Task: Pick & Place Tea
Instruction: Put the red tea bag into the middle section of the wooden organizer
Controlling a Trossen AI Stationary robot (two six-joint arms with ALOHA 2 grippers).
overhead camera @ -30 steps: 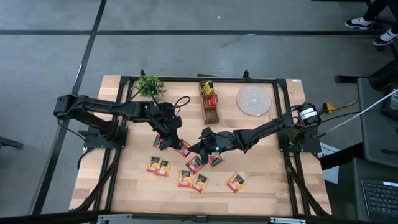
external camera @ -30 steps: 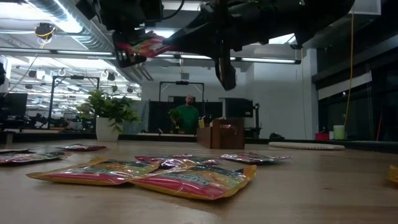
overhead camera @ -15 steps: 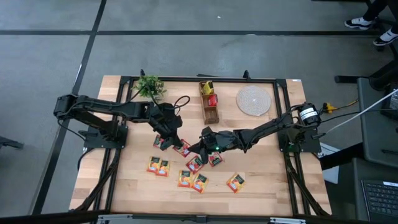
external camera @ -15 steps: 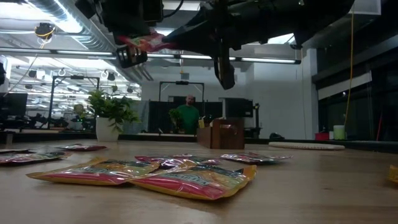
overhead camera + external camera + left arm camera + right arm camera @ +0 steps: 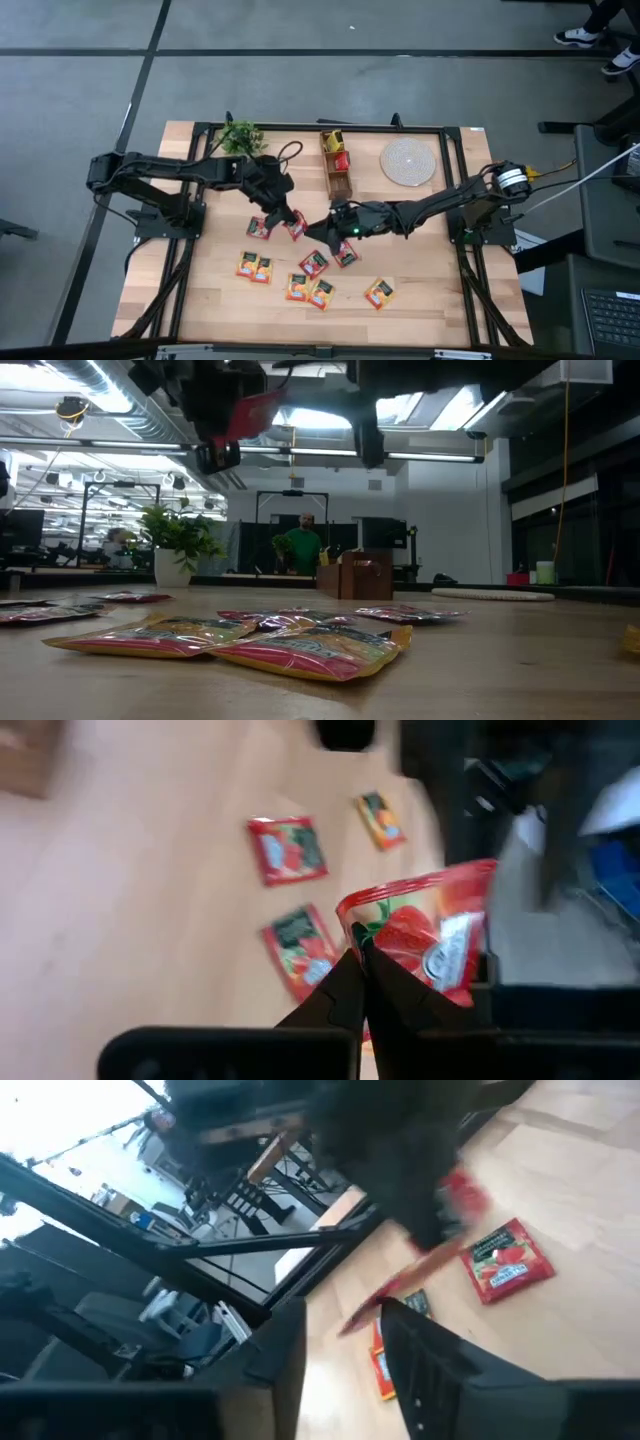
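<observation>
- Two sachets [image 5: 245, 643] lie closest to you in the low view, overlapping flat on the table [image 5: 430, 290], both yellow-orange.
- More tea sachets lie scattered across the middle of the table in the high view: a pair [image 5: 254, 268] toward the left, a pair [image 5: 309, 290] at the front, one alone [image 5: 379, 292] toward the right.
- Your left gripper [image 5: 283, 216] is lifted above the table, fingers pinched tight on a red sachet [image 5: 432, 936]; its wrist view shows the packet's edge clamped, strawberry print facing out.
- Your right gripper [image 5: 335, 222] hangs just beside it, mid-table, fingers [image 5: 425, 1355] parted with nothing between them.
- Another red sachet [image 5: 259, 228] lies flat, left of the held one.
- Farther back you have a wooden box [image 5: 338, 165], a round woven mat [image 5: 408, 161] and a small potted plant [image 5: 240, 137].
- Beyond the table, the low view shows a person [image 5: 303, 546] in green standing in the room.
</observation>
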